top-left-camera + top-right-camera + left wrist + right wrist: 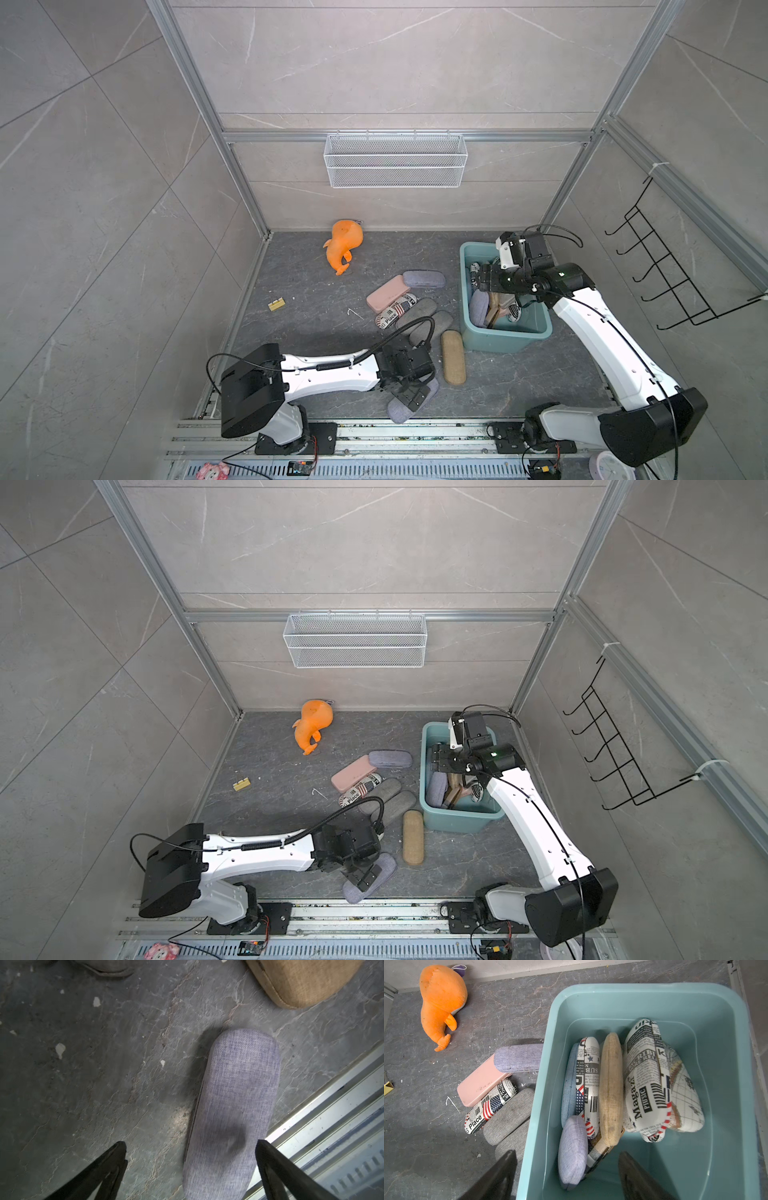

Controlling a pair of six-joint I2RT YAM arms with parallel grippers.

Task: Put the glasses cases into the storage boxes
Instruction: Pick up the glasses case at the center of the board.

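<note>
My left gripper (pixel 409 392) (pixel 191 1144) hangs open low over a lilac glasses case (pixel 239 1088) (pixel 399 411) lying by the front rail, one finger on each side of it. My right gripper (pixel 482 280) (pixel 568 1154) is open above the teal storage box (pixel 505 347) (pixel 643 987), holding nothing. Inside the box stand several cases; a lilac one (pixel 572 1151) lies below the jaws. On the floor lie a tan case (pixel 453 357), two grey ones (pixel 417 314), a flag-print one (pixel 392 316), a pink one (pixel 387 297) and a lilac one (pixel 424 278).
An orange plush toy (pixel 344 245) lies near the back wall. A white wire basket (pixel 395 160) hangs on that wall and a black wire rack (pixel 673 274) on the right wall. A small yellow block (pixel 276 304) sits at the left. An aluminium rail (pixel 374 432) runs along the front.
</note>
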